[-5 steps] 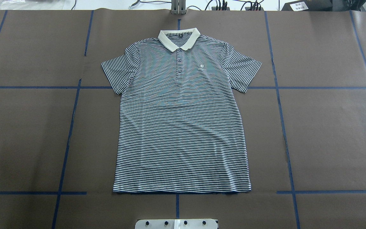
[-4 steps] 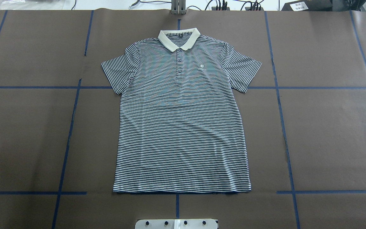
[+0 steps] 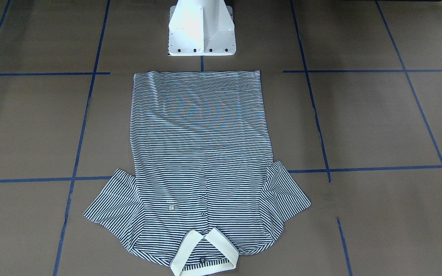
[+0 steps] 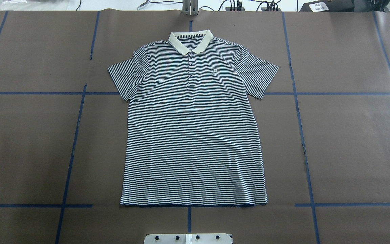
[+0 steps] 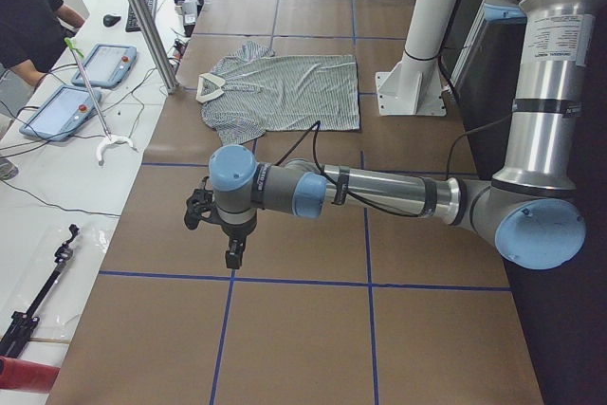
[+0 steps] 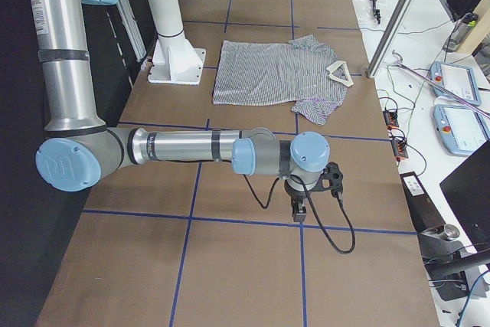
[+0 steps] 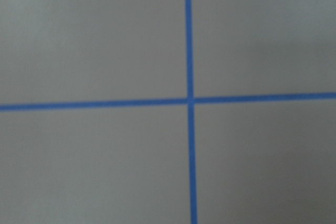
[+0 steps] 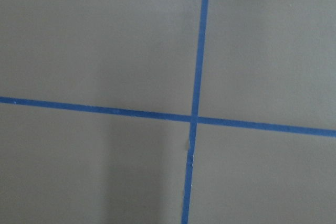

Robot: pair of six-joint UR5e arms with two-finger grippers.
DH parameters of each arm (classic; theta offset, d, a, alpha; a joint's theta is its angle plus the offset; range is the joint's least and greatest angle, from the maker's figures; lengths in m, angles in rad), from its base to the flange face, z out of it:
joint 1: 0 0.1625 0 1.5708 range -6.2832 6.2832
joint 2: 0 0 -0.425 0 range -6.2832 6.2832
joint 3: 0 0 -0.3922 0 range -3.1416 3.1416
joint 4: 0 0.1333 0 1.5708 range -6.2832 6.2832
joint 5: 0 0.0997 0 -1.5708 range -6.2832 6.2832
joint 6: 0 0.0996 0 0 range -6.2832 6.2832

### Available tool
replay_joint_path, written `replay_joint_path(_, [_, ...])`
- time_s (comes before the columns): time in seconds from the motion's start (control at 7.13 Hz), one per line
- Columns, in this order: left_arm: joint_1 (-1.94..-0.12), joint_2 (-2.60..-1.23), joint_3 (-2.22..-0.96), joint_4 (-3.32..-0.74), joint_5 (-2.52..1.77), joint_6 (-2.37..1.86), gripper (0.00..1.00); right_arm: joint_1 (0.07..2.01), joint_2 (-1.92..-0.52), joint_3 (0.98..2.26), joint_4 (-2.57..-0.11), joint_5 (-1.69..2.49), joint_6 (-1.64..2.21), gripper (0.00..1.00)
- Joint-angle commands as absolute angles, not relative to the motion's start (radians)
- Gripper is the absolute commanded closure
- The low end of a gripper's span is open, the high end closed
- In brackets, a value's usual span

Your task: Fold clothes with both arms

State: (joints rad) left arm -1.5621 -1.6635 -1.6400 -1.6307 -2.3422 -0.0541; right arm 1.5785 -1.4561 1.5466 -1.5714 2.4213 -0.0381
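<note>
Hanging well apart from the striped polo shirt, left gripper and right gripper, whose opening I cannot tell, risk mismatched grasps that would skew the fold.

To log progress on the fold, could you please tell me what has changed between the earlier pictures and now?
Nothing has visibly changed. In the overhead view the shirt lies flat and unfolded in the same place as before, with its collar at the far end, and nothing is holding it.
</note>
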Motion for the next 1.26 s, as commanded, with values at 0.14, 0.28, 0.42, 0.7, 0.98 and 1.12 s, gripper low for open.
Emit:
replay_joint_path(0.14, [-1.496,-1.749,-1.690,-1.802,-2.355,-0.058,0.00,1.373,-1.314,1.490,-1.270,2.343,0.173,0.00])
replay_joint_path(0.28, [-1.476,-1.737,-1.681,-1.880,-2.353,-0.060,0.00,1.300,-1.298,1.467,-1.256,2.332,0.260,0.00])
replay_joint_path(0.42, [-1.453,-1.749,-1.681,-1.894,-2.347,-0.055,0.00,1.264,-1.260,1.459,-1.258,2.332,0.271,0.00])
replay_joint_path(0.7, [-1.383,-1.781,-1.663,-1.927,-2.344,-0.060,0.00,1.165,-1.204,1.447,-1.256,2.330,0.287,0.00])
replay_joint_path(0.98, [-1.301,-1.847,-1.629,-1.911,-2.292,-0.069,0.00,1.057,-1.106,1.376,-1.208,2.265,0.462,0.01])
replay_joint_path(1.12, [-1.278,-1.867,-1.608,-1.922,-2.274,-0.165,0.00,1.004,-1.089,1.338,-1.095,2.165,0.617,0.01])
